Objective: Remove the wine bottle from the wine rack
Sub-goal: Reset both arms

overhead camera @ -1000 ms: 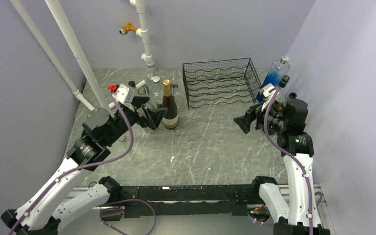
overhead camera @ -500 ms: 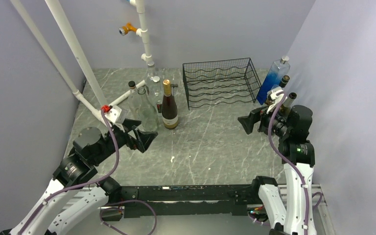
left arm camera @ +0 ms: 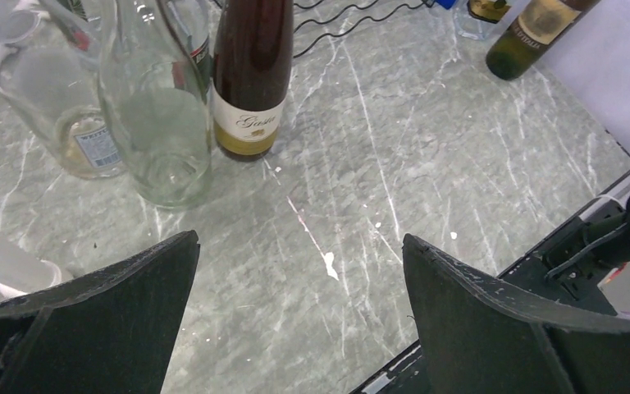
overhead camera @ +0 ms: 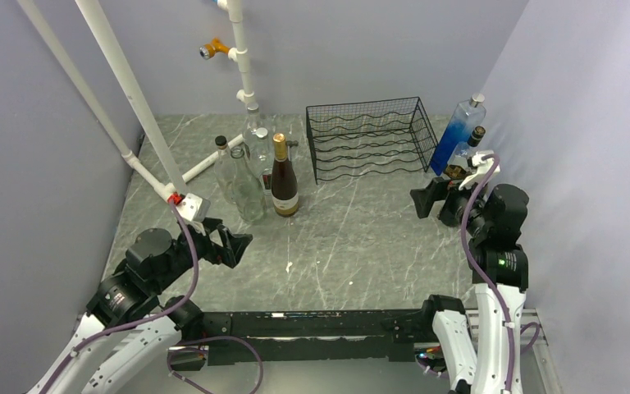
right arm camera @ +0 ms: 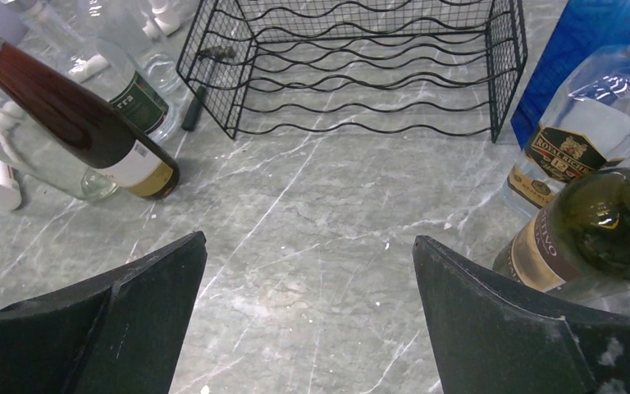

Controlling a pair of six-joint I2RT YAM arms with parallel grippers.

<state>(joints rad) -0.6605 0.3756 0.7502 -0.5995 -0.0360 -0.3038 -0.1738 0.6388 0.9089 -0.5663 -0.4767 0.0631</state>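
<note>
The black wire wine rack (overhead camera: pixel 369 139) stands at the back of the table, and its wavy tiers (right arm camera: pixel 361 74) hold nothing. A dark wine bottle (overhead camera: pixel 285 182) with a gold cap and cream label stands upright on the table to the rack's left; it also shows in the left wrist view (left arm camera: pixel 250 74) and the right wrist view (right arm camera: pixel 82 123). My left gripper (overhead camera: pixel 240 246) (left arm camera: pixel 299 238) is open and empty, nearer than the bottle and to its left. At the right, my right gripper (overhead camera: pixel 426 199) (right arm camera: pixel 308 238) hangs open and empty in front of the rack's right end.
Two clear glass bottles (overhead camera: pixel 242 185) stand just left of the wine bottle. White pipes (overhead camera: pixel 131 90) slant across the back left. Against the right wall stand a blue bottle (overhead camera: pixel 459 131), a clear labelled bottle (right arm camera: pixel 574 148) and a green bottle (right arm camera: pixel 591 230), close to my right gripper.
My left gripper has pulled back from beside the wine bottle toward the near left. The right gripper has drawn back to the right, toward the wall. Both stayed open.
</note>
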